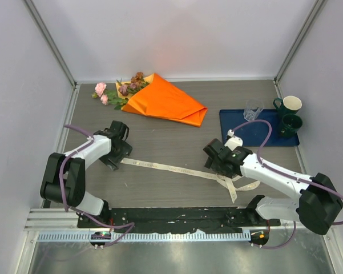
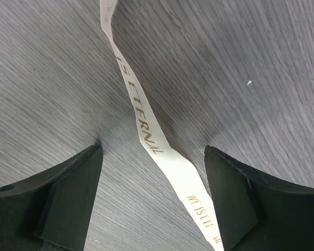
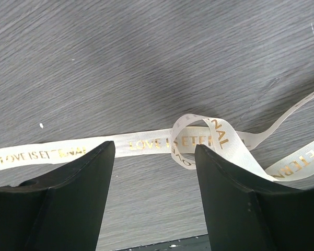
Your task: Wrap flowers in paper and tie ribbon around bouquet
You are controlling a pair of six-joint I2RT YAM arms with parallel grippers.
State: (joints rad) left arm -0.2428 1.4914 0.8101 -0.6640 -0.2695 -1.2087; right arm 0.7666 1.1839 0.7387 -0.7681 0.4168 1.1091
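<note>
The ribbon [image 1: 171, 169] lies flat toward the near edge of the table [image 1: 177, 140], and the left gripper [image 2: 152, 157] and right gripper [image 3: 155, 151] straddle it with fingers wide, likely set to pinch both ends, while the wrapped bouquet [image 1: 160, 101] lies by the far edge

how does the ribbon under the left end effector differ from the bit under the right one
Under the left end effector the ribbon is one strip with a kink; under the right end effector it curls into a loop. Left: it runs lengthwise between the fingers; right: crosswise. Both end effectors stand open over it, not gripping.
</note>
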